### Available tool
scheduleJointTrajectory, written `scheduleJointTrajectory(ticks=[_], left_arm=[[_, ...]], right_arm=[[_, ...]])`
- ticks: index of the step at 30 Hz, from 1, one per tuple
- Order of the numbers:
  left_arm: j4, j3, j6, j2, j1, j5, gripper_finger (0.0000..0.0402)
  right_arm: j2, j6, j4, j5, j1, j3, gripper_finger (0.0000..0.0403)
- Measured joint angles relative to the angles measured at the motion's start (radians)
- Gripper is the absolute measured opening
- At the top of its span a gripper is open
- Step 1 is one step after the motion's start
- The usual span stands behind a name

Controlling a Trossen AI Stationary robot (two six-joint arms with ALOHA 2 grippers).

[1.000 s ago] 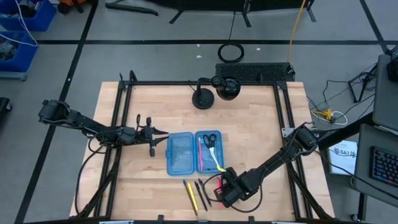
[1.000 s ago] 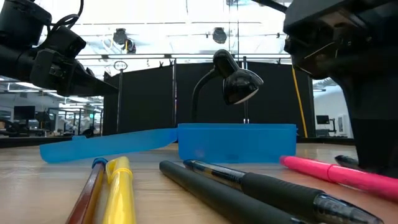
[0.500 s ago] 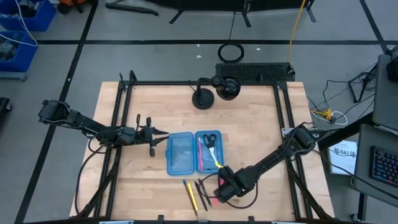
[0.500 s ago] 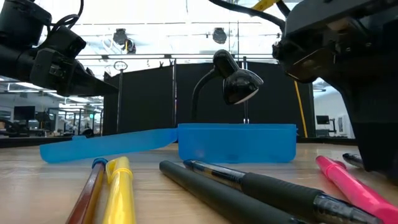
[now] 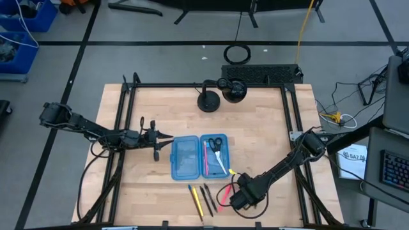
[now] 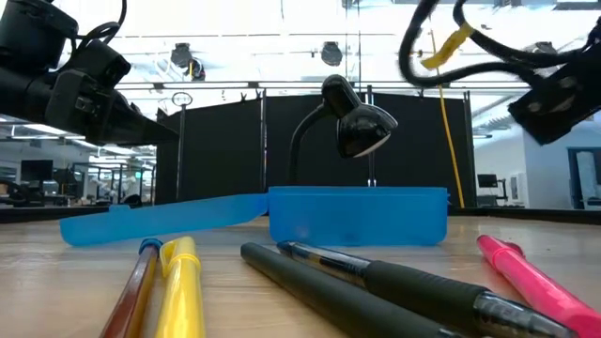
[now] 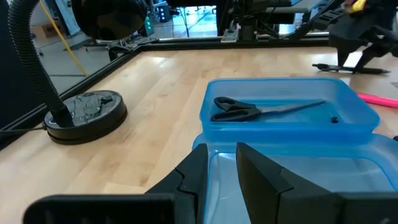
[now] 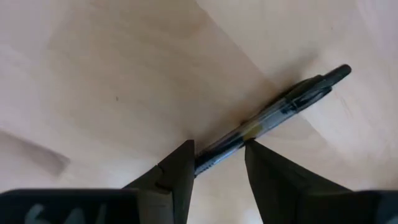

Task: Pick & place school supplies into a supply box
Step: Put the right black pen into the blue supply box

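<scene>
Two arms work over a wooden table (image 5: 268, 128). Right gripper (image 5: 235, 199), near the front edge just right of the loose pens, is open over a dark clear-barrelled pen (image 8: 267, 118) lying on the bare wood. Left gripper (image 5: 165, 137) hovers beside the left side of the box (image 5: 197, 156), fingers (image 7: 199, 171) slightly apart and holding nothing. The box, translucent blue, lies open at the table's middle, its two halves side by side; the right half contains black-handled scissors (image 5: 215, 144) toward the back and a pink pen (image 5: 206, 156). Between box and front edge lie a yellow pencil (image 5: 195, 199), two dark pens (image 5: 208, 197) and a pink highlighter (image 5: 222, 199). A black desk lamp (image 5: 209, 99) stands near the back edge.
</scene>
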Motion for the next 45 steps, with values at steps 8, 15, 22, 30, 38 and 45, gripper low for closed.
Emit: scheduleJointTrajectory(ticks=[8, 15, 22, 30, 38, 45], left_arm=[[0.001, 0.000, -0.007, 0.000, 0.000, 0.000, 0.0088], [0.000, 0.000, -0.011, 0.000, 0.000, 0.000, 0.0088], [-0.001, 0.000, -0.010, 0.000, 0.000, 0.000, 0.0088], [-0.002, 0.000, -0.010, 0.000, 0.000, 0.000, 0.0088], [-0.003, 0.000, -0.015, 0.000, 0.000, 0.000, 0.0088], [-0.002, 0.000, -0.034, 0.000, 0.000, 0.000, 0.0088]], right_arm=[[0.000, -0.010, 0.026, 0.057, 0.018, 0.000, 0.0134], [-0.010, 0.247, 0.049, 0.101, 0.022, 0.000, 0.0134], [-0.010, 0.484, 0.074, 0.171, 0.048, 0.000, 0.0134], [-0.010, 0.623, 0.095, 0.242, 0.115, -0.002, 0.0134], [-0.009, 0.637, 0.131, 0.165, 0.170, 0.000, 0.0134], [-0.010, 0.606, 0.138, 0.188, 0.176, 0.000, 0.0132]])
